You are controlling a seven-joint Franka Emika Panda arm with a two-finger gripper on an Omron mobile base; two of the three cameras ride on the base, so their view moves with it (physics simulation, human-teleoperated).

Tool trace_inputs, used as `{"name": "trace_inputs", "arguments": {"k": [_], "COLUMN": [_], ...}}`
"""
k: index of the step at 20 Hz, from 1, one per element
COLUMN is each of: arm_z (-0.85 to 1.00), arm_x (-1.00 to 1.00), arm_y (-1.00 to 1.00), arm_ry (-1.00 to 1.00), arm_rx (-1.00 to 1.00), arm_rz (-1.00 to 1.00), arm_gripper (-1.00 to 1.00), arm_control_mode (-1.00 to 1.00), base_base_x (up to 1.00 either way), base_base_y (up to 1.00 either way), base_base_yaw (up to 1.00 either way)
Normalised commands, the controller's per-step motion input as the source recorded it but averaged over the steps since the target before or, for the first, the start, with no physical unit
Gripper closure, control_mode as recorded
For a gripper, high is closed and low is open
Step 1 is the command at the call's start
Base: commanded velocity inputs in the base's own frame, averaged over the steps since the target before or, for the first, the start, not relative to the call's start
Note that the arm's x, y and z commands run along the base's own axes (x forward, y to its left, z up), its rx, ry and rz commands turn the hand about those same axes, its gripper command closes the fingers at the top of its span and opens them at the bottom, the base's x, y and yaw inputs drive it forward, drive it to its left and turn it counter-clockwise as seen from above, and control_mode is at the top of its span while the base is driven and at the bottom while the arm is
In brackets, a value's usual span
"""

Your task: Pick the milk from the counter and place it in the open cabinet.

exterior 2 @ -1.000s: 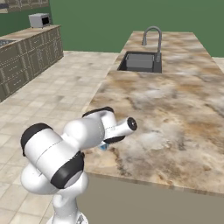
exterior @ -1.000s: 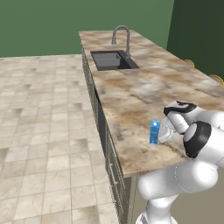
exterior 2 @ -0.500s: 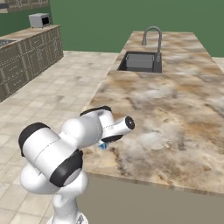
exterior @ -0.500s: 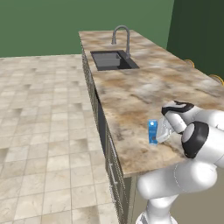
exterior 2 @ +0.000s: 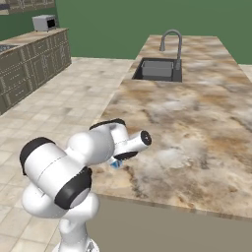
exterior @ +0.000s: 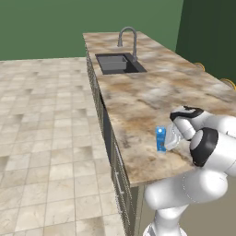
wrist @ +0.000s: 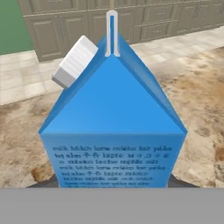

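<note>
Milk (exterior: pixel 160 138): blue gable-top carton, white cap, upright on tabletop (exterior: pixel 147 97), near front edge, well apart from sink (exterior: pixel 119 63) and faucet (exterior: pixel 128 39) at far end. Tool (exterior: pixel 171 138): closed on milk from right side. Carton base resting on tabletop surface.

The milk (exterior: pixel 160 138) stands upright on the counter (exterior: pixel 152 92) near its front edge; sink (exterior: pixel 118 63) far behind.
</note>
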Motion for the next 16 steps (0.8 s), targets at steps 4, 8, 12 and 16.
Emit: {"name": "trace_inputs", "arguments": {"k": [4,8,12,16], "arm_z": [0.15,0.73,1.0,0.97], "arm_x": [-0.1,-0.24,-0.17,-0.05], "arm_y": [0.0,0.0,0.05,0.19], "arm_ry": [0.0,0.0,0.0,0.06], "arm_rx": [0.0,0.0,0.0,0.0], "arm_rz": [0.0,0.0,-0.01,-0.03], "arm_gripper": [1.0,1.0,1.0,1.0], "arm_control_mode": [-1.0,-1.0,-1.0,-1.0], "base_base_x": [0.0,0.0,0.0,0.0], "base_base_y": [0.0,0.0,0.0,0.0], "base_base_yaw": [0.0,0.0,0.0,0.0]}}
